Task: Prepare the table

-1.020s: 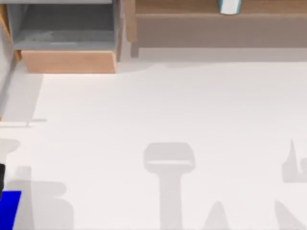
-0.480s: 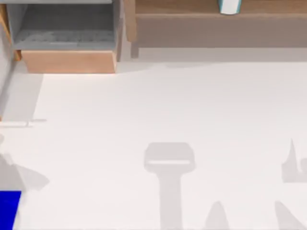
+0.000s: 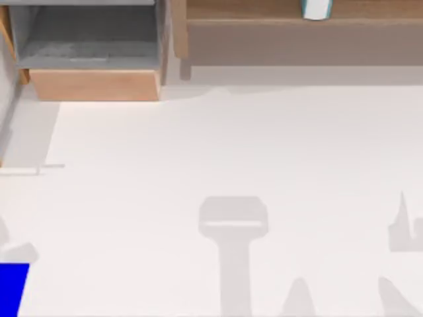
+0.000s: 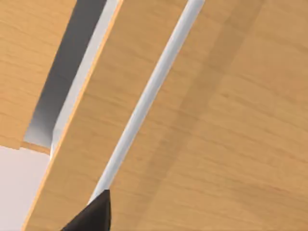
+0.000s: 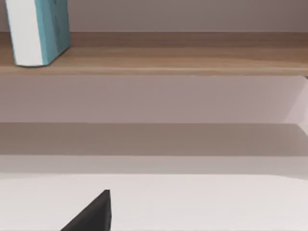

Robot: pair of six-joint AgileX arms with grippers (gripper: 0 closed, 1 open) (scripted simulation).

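White and bare, the tabletop (image 3: 231, 152) spreads across the top view, with a grey-lined drawer box (image 3: 92, 59) open at its far left and a long wooden shelf (image 3: 297, 26) to the right carrying a teal-and-white book (image 5: 38, 31), presumably stock to be laid out. From my left wrist view I see a wood panel with a pale bar handle (image 4: 149, 96) close up, which suggests that arm is at the drawer front. I cannot tell how either hand stands.
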